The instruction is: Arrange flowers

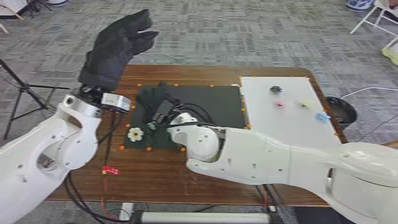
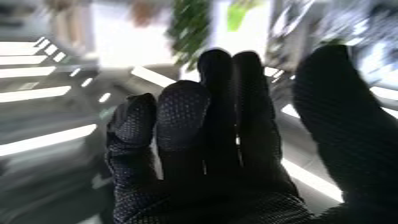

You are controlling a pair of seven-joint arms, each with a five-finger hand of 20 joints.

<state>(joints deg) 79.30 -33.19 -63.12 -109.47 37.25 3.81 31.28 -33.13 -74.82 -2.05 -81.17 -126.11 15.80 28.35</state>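
Lining up the next move, I weigh the small white flower with a yellow centre (image 1: 135, 134) against my black-gloved right robot hand (image 1: 152, 101). The flower lies on the flat black mat (image 1: 213, 95), near its near-left corner on the brown wooden worktop (image 1: 155, 185); from the fingers, that is back toward me and slightly left, just beside the wrist. The right one is clearly nearer it than my raised, black-gloved left robot hand (image 1: 115, 50). My right fingers are straight and run away from me, thumb well apart, nothing between. The bloom looks round, face up, so I read no long axis or pointing direction from it, and I can see no stem. If I go for it, I judge the move needs a draw back, not a reach; overshooting could brush the petals with the wrist.
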